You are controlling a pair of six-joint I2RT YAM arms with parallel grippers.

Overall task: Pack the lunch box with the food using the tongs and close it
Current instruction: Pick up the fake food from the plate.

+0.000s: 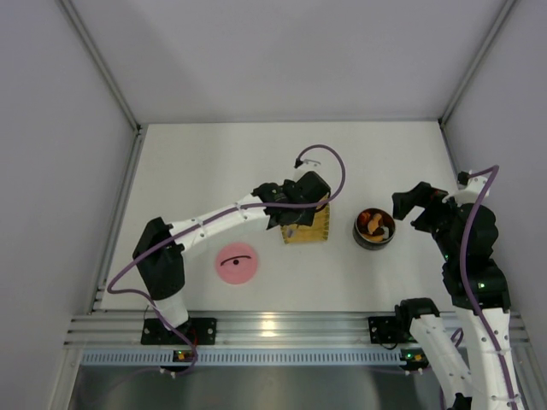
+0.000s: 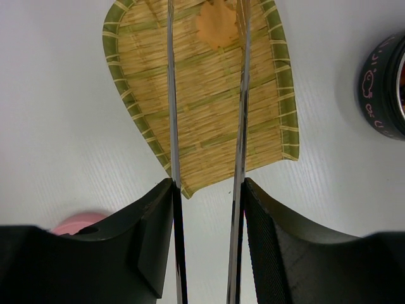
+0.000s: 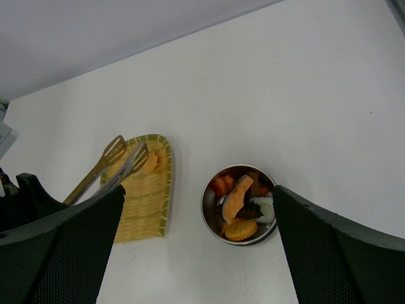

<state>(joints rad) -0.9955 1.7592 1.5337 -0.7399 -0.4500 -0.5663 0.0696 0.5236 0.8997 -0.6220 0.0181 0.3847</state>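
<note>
White tabletop: left gripper clamps tongs over an orange piece on the woven tray. Right gripper, jaws wide apart, hangs beside the lunch box.

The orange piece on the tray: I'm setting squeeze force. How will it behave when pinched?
The orange piece looks thin and flat, so probably light. Lying flush on the woven tray, it may slide ahead of the smooth metal tongs rather than lift. Its lobed edge suggests it could be soft or brittle.
</note>
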